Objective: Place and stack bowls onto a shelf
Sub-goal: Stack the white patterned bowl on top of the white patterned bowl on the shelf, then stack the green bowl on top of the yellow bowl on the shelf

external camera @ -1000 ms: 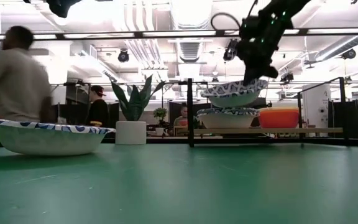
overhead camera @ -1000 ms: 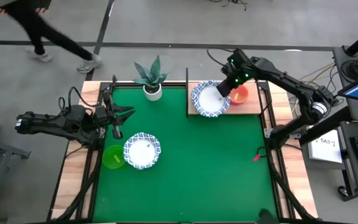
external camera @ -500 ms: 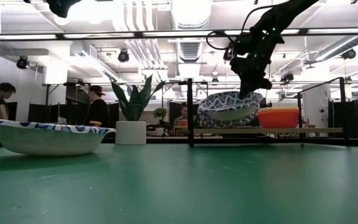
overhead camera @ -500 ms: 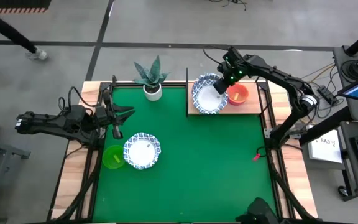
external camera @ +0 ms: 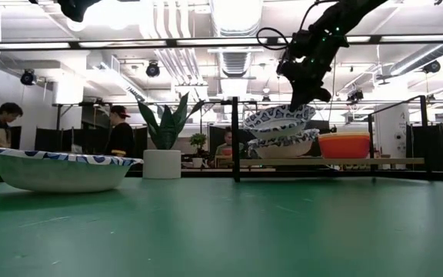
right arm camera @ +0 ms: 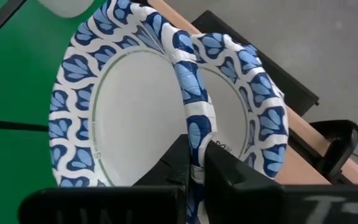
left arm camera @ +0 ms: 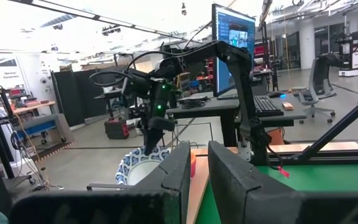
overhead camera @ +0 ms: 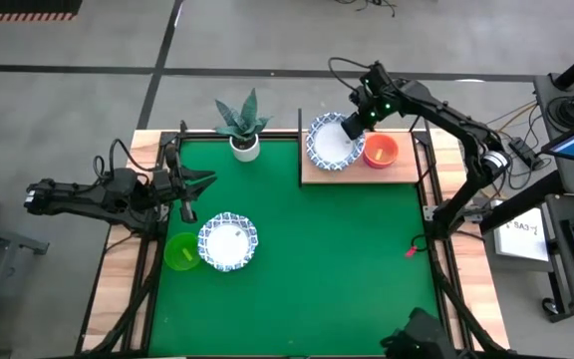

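On the left, our left gripper (overhead camera: 189, 186) waits with its fingers near together and nothing in them. Just beside it on the soft green mat (overhead camera: 307, 269) sit a small green bowl (overhead camera: 180, 251) and a wide white bowl (overhead camera: 228, 242) with a blue rim. We think these two still have to go up. A spiky plant (overhead camera: 243, 127) stands in a smooth white pot.

To the right, on the flat wooden shelf (overhead camera: 362, 172), a white bowl already sits beside a shiny red bowl (overhead camera: 380, 152). Our right gripper (overhead camera: 353, 126) pinches the thin rim of another round white bowl (right arm camera: 135, 118), held tilted just above that one.
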Tool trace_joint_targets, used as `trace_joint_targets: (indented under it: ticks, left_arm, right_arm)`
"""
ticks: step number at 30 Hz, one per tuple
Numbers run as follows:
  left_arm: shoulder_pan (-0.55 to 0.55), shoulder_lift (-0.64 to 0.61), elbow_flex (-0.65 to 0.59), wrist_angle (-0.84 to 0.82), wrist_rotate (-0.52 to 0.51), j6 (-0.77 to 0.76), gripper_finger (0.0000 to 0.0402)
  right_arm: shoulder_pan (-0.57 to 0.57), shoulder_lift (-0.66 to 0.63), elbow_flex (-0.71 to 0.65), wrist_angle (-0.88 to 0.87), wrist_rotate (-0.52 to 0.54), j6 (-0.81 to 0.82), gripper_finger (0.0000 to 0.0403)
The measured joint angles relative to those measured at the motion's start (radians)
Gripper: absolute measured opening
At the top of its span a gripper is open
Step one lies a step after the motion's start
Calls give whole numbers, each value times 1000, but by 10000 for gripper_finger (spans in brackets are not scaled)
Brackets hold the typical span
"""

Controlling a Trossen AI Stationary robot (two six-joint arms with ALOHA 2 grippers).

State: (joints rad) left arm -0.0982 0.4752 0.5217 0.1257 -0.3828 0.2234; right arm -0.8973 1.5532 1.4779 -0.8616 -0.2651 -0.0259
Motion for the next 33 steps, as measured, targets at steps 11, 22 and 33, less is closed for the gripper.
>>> trace_joint_targets:
  ticks: [11,22,33]
  left_arm:
    - [0,0,0,0,0,0,40]
    - [0,1,0,0,0,3,40]
    - [0,1,0,0,0,3,40]
  right_arm:
    - [-55,0,1,35,37,1,108]
    - [-104,17,-1,114,269,-33,108]
    - [-68,148,-7,137,235,-53,67]
